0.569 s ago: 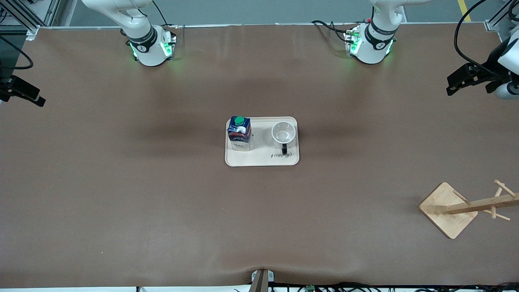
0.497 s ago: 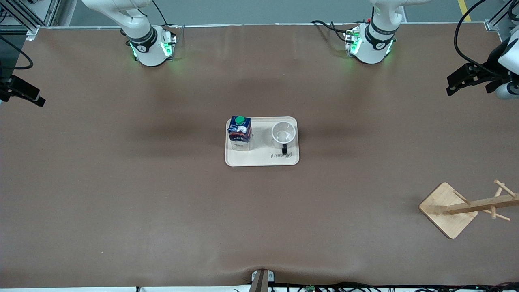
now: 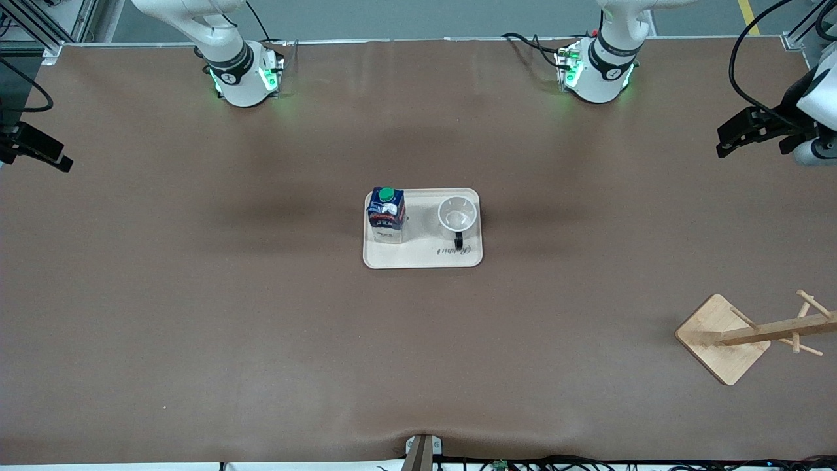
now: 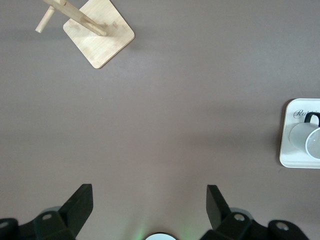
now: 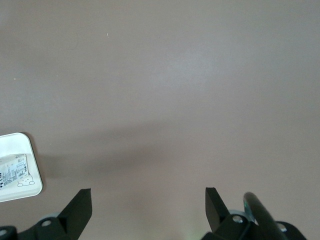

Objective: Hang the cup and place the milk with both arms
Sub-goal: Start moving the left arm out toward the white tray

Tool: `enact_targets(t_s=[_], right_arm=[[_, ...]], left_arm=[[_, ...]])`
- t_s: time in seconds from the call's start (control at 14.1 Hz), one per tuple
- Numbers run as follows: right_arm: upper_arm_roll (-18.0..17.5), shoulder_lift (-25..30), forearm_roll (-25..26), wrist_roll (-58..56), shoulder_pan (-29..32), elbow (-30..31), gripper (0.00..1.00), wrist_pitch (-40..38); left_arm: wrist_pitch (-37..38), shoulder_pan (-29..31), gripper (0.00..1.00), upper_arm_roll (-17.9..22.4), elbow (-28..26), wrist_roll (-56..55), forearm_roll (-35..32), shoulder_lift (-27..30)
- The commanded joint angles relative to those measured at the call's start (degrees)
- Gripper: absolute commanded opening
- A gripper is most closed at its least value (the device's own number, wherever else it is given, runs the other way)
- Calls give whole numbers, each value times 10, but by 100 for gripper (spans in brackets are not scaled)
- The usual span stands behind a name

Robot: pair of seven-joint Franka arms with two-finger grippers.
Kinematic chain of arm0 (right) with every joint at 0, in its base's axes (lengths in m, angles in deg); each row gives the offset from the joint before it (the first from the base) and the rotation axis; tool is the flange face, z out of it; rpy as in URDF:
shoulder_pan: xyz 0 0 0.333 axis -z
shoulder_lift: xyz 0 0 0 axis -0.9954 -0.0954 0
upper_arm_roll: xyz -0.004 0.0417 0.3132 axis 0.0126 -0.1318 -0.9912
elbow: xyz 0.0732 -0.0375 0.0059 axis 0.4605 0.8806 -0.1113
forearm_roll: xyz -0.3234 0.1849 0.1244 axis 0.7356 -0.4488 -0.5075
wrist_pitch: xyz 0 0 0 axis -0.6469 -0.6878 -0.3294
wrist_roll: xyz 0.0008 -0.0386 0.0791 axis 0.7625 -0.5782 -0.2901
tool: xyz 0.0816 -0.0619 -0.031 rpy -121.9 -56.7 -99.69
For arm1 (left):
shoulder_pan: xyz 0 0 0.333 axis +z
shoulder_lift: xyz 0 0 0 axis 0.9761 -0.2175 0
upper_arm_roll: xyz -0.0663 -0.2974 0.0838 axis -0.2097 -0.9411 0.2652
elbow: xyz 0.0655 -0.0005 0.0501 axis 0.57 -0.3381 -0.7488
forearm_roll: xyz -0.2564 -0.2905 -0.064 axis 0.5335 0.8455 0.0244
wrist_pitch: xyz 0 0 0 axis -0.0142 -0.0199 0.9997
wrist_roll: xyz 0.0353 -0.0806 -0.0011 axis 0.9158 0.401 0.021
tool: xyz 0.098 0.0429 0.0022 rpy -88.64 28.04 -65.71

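The milk, a dark blue carton with a green cap, stands upright on a cream tray at the table's middle. The white cup with a black handle stands upright beside it on the same tray, toward the left arm's end. My left gripper hangs open and empty over the left arm's end of the table. Its wrist view shows its open gripper, the cup and the tray. My right gripper hangs open and empty over the right arm's end. Its wrist view shows its open gripper and the milk.
A wooden cup rack with pegs stands on a square base near the front camera at the left arm's end; it also shows in the left wrist view. The brown table lies bare around the tray.
My left gripper has shifted slightly toward the table's middle. The right gripper, the milk and the cup have not moved.
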Motion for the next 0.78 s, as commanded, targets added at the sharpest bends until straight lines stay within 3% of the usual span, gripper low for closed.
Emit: enact_targets(t_s=[0.0, 0.36, 0.71], right_arm=[[-4, -5, 3, 2, 5, -12, 100, -6], [-4, -8, 2, 2, 5, -12, 100, -7], [-3, -8, 2, 3, 5, -12, 100, -7]], left_arm=[[13, -11, 100, -8, 16, -11, 2, -21], [-1, -29, 100, -56, 4, -83, 3, -57], [-73, -26, 100, -124, -72, -160, 3, -56]])
